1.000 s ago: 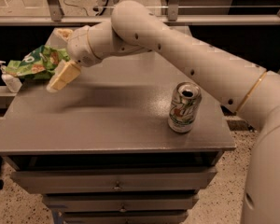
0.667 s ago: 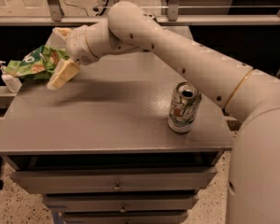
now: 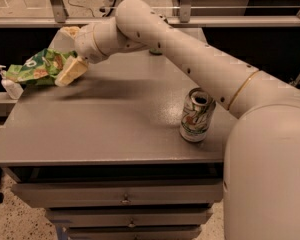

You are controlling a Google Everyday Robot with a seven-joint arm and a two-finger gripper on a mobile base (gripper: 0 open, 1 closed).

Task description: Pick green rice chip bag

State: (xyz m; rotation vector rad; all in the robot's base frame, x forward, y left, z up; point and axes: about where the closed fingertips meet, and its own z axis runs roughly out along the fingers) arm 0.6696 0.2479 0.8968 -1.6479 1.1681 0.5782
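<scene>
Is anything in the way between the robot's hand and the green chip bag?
No, nothing visible is. The gripper is right up against the green rice chip bag at the far left edge of the table. The soda can stands well away, near the front right, and the small white bottle sits beyond the bag.

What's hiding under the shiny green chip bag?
The green rice chip bag sits at the gripper, over the left edge of the gray table. Below it you can see a small white pump bottle standing past that edge. The bag covers whatever lies directly beneath it.
</scene>
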